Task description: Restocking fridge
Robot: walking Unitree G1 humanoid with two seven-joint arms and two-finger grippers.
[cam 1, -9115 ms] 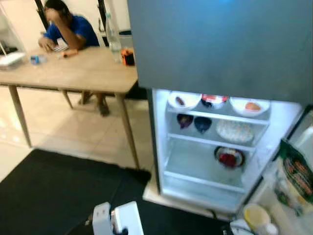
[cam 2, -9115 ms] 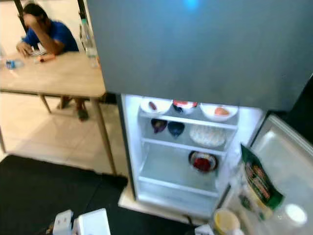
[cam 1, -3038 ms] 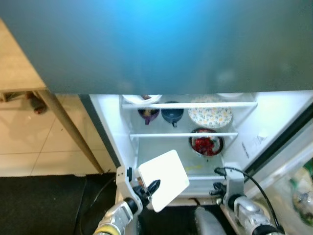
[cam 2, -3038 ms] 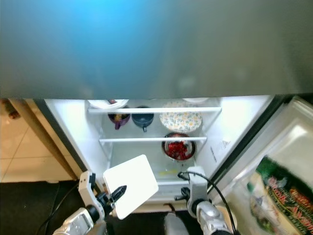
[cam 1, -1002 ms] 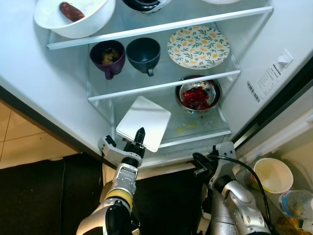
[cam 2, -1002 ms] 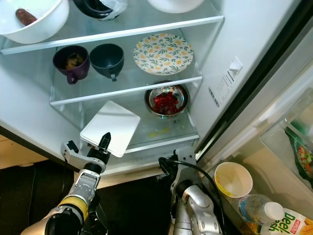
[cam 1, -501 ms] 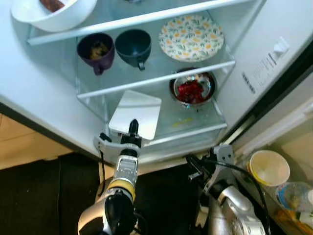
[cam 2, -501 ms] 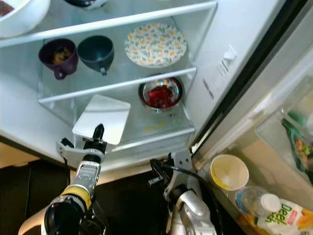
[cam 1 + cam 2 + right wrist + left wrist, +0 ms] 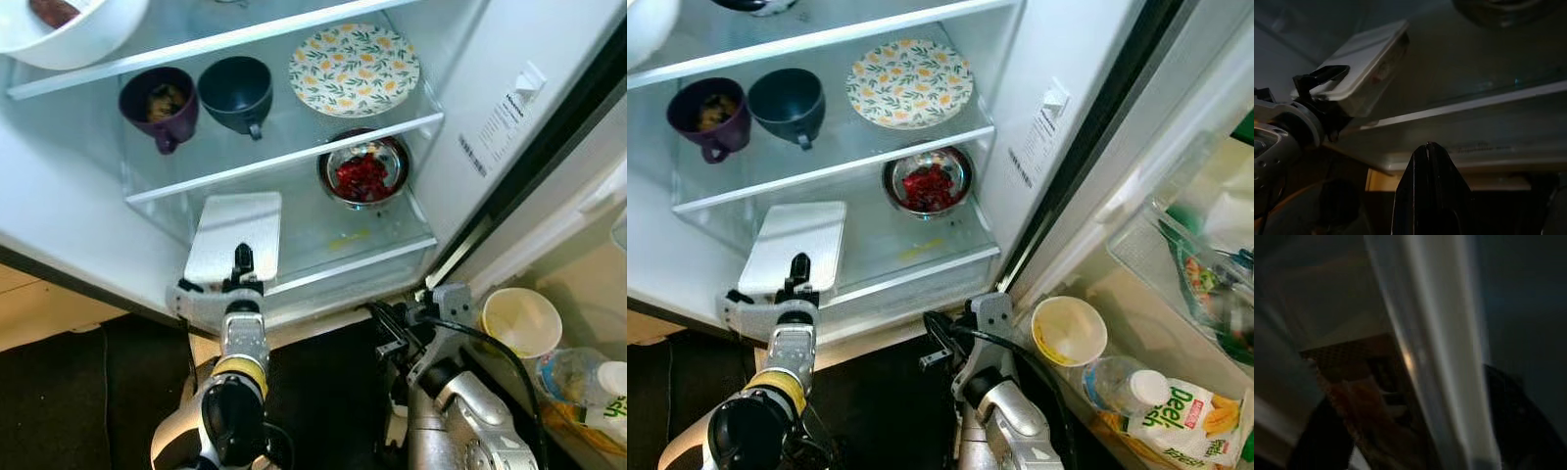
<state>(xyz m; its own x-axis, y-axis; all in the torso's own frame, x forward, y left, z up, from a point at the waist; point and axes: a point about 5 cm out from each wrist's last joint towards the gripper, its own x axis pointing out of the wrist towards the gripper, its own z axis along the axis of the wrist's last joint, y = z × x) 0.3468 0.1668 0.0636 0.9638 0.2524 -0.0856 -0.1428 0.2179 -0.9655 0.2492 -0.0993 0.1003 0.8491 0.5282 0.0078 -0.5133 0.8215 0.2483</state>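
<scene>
A clear food box with a white lid lies over the left half of the fridge's bottom glass shelf (image 9: 382, 240). My left gripper (image 9: 242, 262) is shut on the box's near edge, one black finger lying on top of it. In the right wrist view the box (image 9: 1364, 61) looks thick and slightly tilted, with its front edge past the shelf lip. My right gripper (image 9: 1427, 149) is shut and holds nothing; it hangs low in front of the fridge base, to the right of the left arm.
A metal bowl of red food (image 9: 362, 176) sits on the same shelf, right of the box. Above are a purple cup (image 9: 159, 101), a dark cup (image 9: 235, 90) and a flowered plate (image 9: 355, 70). The open door at right holds a paper cup (image 9: 521, 321) and a bottle (image 9: 1127, 387).
The box has turned from a slanted angle to square with the shelf and sits further left and lower. My left gripper still holds it. The camera has shifted.
</scene>
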